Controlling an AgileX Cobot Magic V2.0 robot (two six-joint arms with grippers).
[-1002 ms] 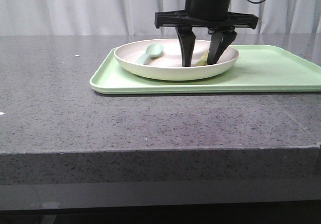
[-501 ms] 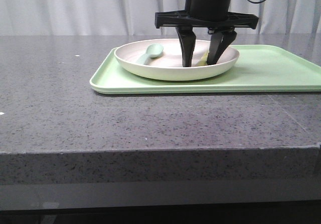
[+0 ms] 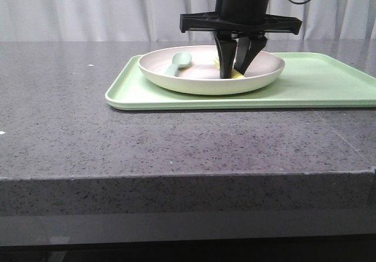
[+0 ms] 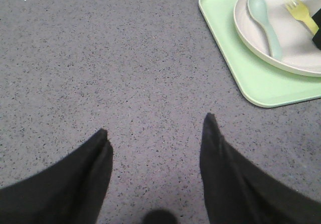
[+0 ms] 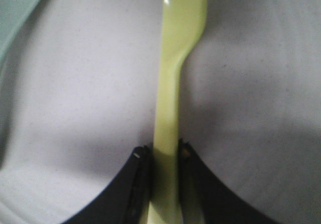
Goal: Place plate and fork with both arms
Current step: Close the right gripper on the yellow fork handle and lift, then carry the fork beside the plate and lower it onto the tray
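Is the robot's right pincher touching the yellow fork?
Not yet. In the right wrist view, the right gripper has both fingers either side of the fork handle, still closing on it.

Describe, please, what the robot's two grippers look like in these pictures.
Both are black. The right gripper hangs from a round black housing with a small green light, a flat black crossbar beneath it and a dark cable trailing off one side; its two fingers taper downwards. The left gripper shows only as two matte black fingers narrowing to blunt points, with no markings visible.
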